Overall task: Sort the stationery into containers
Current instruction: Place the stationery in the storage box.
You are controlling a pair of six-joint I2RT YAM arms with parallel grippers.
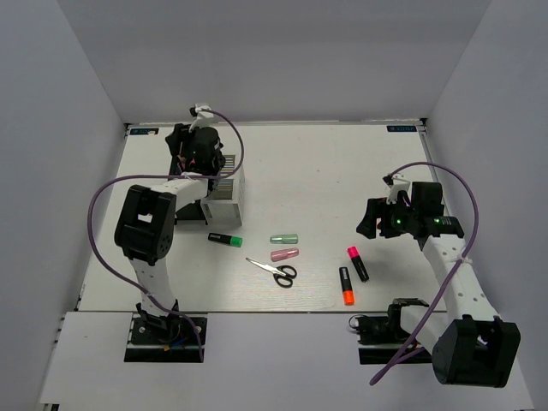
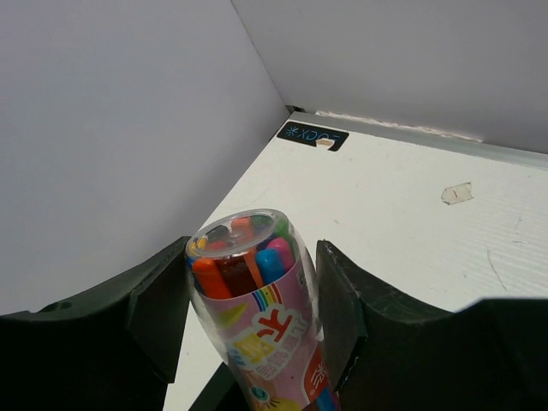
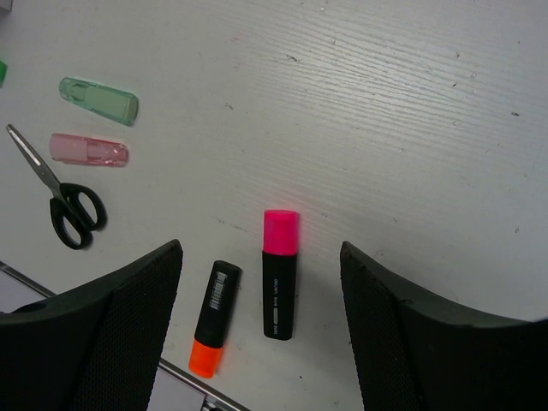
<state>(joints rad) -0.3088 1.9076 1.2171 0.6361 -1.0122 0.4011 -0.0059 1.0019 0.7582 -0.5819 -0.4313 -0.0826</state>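
My left gripper (image 1: 197,158) (image 2: 253,282) is at the far left, by the white mesh organiser (image 1: 229,195), shut on a clear tube of coloured pens (image 2: 257,325) with a pink label. A black organiser (image 1: 190,211) shows partly under that arm. My right gripper (image 1: 377,221) (image 3: 261,282) is open and empty, hovering above the pink-capped marker (image 1: 357,263) (image 3: 280,274). The orange-capped marker (image 1: 346,286) (image 3: 216,318) lies beside it. The green-capped marker (image 1: 224,240), green capsule (image 1: 283,239) (image 3: 98,100), pink capsule (image 1: 284,254) (image 3: 88,149) and scissors (image 1: 276,271) (image 3: 64,201) lie mid-table.
White walls close the table on the left, back and right. The table's front edge (image 1: 257,310) runs just below the orange-capped marker. A black label (image 2: 312,135) marks the far left corner.
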